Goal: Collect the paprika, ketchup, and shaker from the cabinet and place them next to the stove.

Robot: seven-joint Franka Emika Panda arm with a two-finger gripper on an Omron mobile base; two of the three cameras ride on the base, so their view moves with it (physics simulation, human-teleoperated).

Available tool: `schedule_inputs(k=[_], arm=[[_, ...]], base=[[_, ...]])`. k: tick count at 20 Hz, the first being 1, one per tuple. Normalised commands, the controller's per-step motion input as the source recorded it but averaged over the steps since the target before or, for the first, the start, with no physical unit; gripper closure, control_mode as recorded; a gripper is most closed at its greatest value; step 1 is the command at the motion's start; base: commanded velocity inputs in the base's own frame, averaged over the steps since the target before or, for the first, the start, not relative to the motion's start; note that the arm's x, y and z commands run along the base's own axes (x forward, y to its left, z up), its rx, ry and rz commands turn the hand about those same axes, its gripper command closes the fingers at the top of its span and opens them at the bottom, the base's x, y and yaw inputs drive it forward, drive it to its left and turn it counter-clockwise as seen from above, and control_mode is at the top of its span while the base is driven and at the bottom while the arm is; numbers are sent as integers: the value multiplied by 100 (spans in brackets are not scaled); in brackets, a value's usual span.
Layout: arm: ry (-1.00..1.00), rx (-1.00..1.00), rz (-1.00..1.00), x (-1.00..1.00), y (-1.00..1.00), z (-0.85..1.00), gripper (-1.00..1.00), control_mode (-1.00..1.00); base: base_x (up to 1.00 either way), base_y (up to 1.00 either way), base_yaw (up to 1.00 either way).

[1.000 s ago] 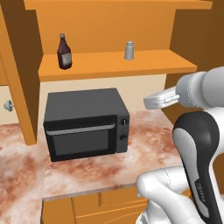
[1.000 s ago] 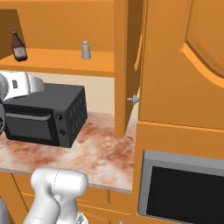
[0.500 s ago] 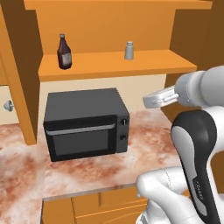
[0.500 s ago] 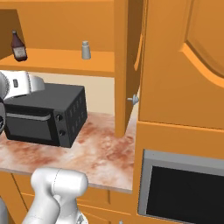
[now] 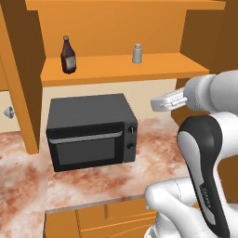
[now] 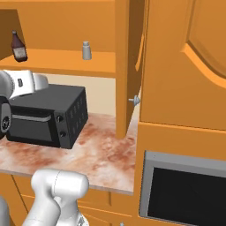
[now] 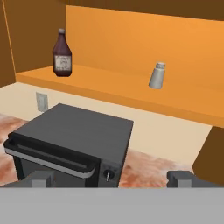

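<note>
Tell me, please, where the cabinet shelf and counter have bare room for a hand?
Shelf: a wide bare stretch between ketchup and shaker, more right of the shaker. Counter: free right of the microwave and in front of it.

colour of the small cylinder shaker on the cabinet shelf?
The small cylindrical shaker is light silvery grey with a paler rounded top; clearest in the hand view.

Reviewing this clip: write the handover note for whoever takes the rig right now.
Gripper: open, empty, raised in front of the microwave and facing the open cabinet.
Ketchup: upright at the shelf's left.
Shaker: upright, further right on the same shelf.
Paprika and stove: cannot be seen from here.
Done: doors open, nothing picked.
Left: fetch all three items and set them beside the stove.
</note>
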Motion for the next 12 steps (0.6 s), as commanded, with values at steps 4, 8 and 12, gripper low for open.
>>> schedule_inputs(k=[4, 8, 12], arm=[[-3, 1, 0, 29, -9, 0, -100, -100], [-1, 1, 0, 29, -12, 0, -100, -100], [0, 0, 0, 13, -16, 0, -100, -100]], base=[[0, 0, 0], [0, 0, 0], [0, 0, 0]])
